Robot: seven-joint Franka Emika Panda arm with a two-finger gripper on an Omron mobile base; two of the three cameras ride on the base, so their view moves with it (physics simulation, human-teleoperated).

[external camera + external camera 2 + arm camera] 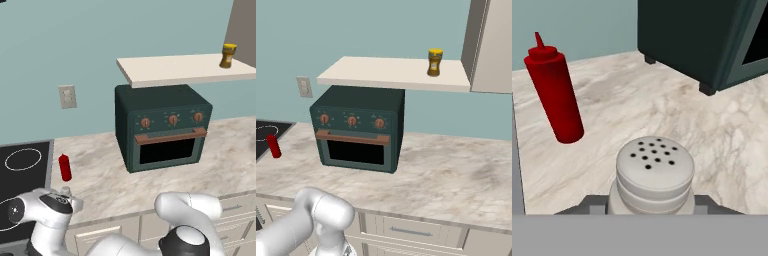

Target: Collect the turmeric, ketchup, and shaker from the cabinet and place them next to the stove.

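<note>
The ketchup (64,167) is set by the stove (22,175), the shaker (655,175) is held in the gripper (652,202), and the turmeric (435,62) is left on the shelf (381,72).

teal wall (75,45) with a beige outlet (67,96), marbled counter (456,175), dark green toaster oven (358,130), cream drawers (406,231) below.

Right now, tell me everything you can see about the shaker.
The shaker is a small pale grey cylinder that looks like metal, with a rounded cap dotted with dark holes. It is upright and clamped between the fingers of the gripper, low over the marble counter near its front edge. The ketchup bottle stands apart from it, and the black stove lies just beyond that.
</note>
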